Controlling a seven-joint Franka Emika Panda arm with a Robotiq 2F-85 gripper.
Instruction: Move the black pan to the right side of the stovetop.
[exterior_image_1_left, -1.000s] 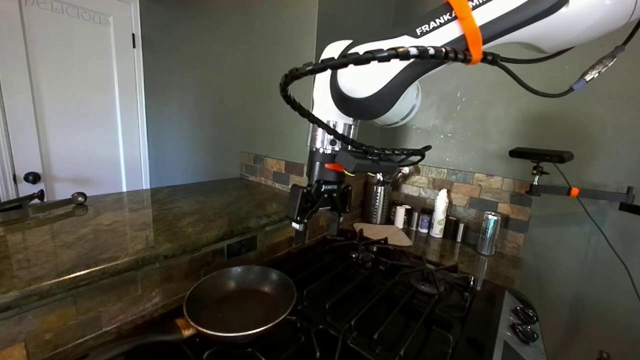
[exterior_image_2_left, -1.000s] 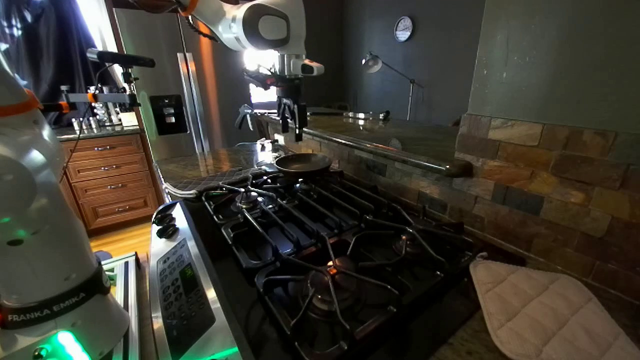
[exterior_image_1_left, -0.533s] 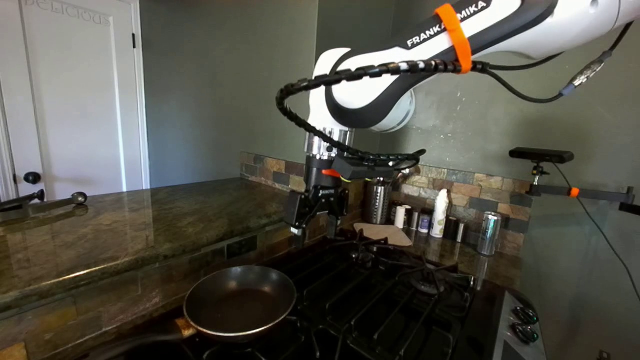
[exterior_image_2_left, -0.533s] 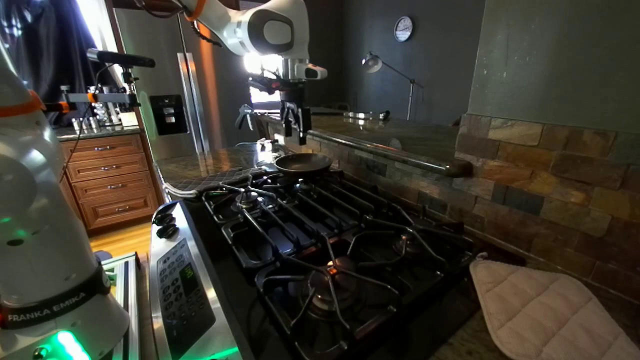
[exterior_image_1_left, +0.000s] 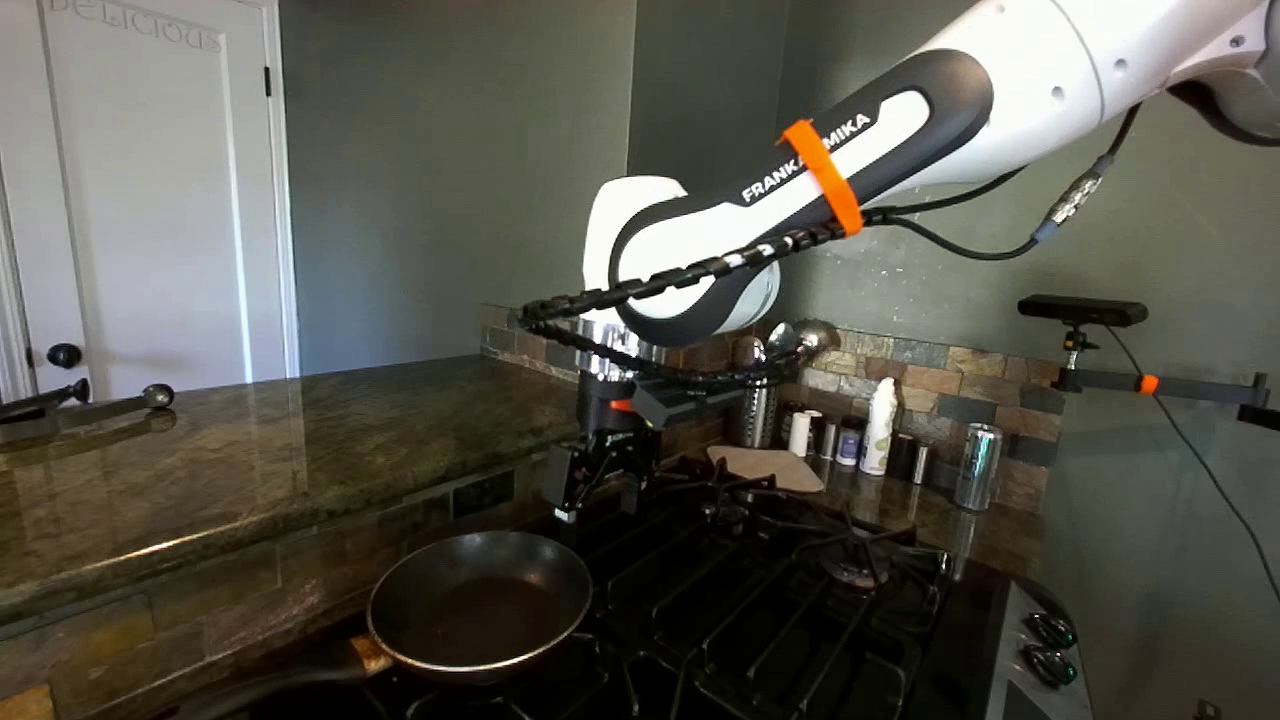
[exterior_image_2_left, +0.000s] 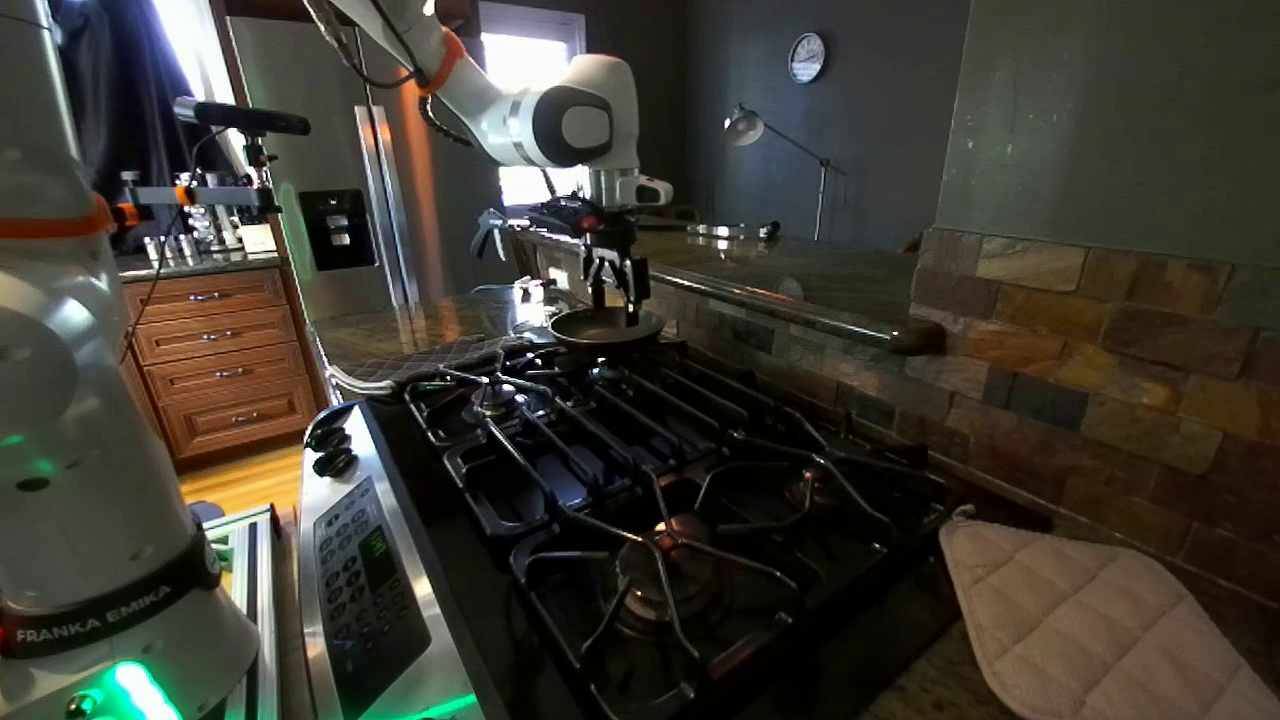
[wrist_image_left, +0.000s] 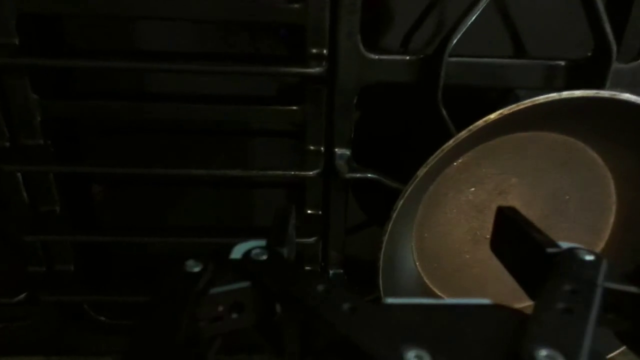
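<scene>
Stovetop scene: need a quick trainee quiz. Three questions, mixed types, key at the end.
1. Multiple choice. Where is the black pan?
A) on the raised counter
B) on the stovetop
C) on the floor

2. True or false: the jaws are shut on the rim of the black pan.

3. Short answer. What pale, flat thing lies past the end of the stovetop opposite the black pan in both exterior views?

Key
1. B
2. False: the jaws are open; in the wrist view one shows against the inside of the black pan, the other outside it.
3. A quilted pad
</scene>
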